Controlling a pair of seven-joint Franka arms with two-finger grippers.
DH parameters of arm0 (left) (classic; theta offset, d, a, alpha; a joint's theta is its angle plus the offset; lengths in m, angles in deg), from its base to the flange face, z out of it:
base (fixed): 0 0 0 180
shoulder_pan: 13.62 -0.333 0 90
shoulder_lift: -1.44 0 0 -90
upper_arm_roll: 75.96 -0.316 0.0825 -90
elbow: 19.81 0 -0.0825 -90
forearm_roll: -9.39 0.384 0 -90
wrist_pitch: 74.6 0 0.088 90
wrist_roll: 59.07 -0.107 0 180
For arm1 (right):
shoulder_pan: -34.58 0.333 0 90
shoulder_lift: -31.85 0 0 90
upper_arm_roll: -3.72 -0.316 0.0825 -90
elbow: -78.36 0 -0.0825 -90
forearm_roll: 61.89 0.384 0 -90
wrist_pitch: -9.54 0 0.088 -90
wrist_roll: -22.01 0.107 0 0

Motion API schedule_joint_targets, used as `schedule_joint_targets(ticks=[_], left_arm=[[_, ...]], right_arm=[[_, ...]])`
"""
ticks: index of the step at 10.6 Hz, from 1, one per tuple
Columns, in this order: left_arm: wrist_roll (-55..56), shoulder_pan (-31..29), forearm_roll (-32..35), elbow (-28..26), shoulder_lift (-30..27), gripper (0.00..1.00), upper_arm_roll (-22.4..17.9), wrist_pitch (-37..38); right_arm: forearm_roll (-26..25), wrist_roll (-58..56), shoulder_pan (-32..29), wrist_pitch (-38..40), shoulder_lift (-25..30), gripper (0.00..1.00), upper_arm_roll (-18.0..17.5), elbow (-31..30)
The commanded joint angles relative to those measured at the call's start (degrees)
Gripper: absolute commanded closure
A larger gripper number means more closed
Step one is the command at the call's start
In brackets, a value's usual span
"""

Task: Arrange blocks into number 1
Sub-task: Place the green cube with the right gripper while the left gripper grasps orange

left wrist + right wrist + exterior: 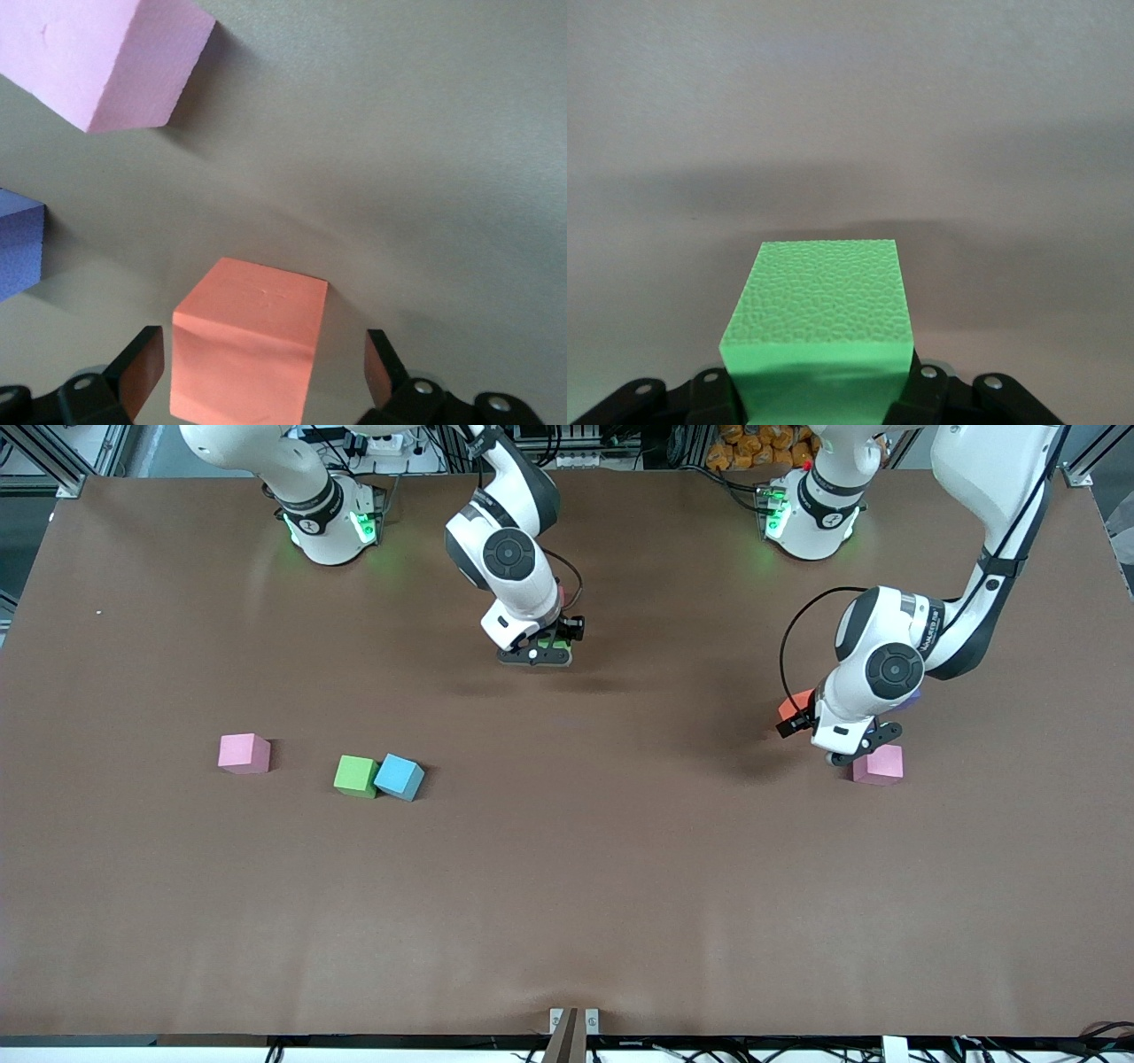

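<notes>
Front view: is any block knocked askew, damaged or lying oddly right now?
Only one: the blue block is turned at an angle and presses its corner against the green block beside it. The pink block toward the right arm's end sits square. No damage shows.

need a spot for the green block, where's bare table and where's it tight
Bare: the wide table stretch nearer the camera than every block, and between blue block and pink block. Crowded: around the left gripper, with orange block, pink and purple block.

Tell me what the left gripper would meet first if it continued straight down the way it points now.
Probably the orange block: it sits between the open left gripper fingers, which flank it without touching. Below it is only the table.
</notes>
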Motion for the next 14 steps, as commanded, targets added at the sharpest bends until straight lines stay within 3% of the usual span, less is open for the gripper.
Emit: schedule_joint_targets(ticks=[1, 14], left_arm=[[-0.63, -1.69, 2.55, -0.79, 0.82, 0.0, 0.46, -0.97], [-0.1, -1.43, 2.56, -0.61, 3.73, 0.0, 1.25, -1.06]], right_arm=[[0.93, 0.32, -0.3, -0.36, 3.07, 0.42, -0.33, -3.89], [1.01, 2.25, 2.69, -0.8, -1.59, 0.42, -0.68, -3.28]])
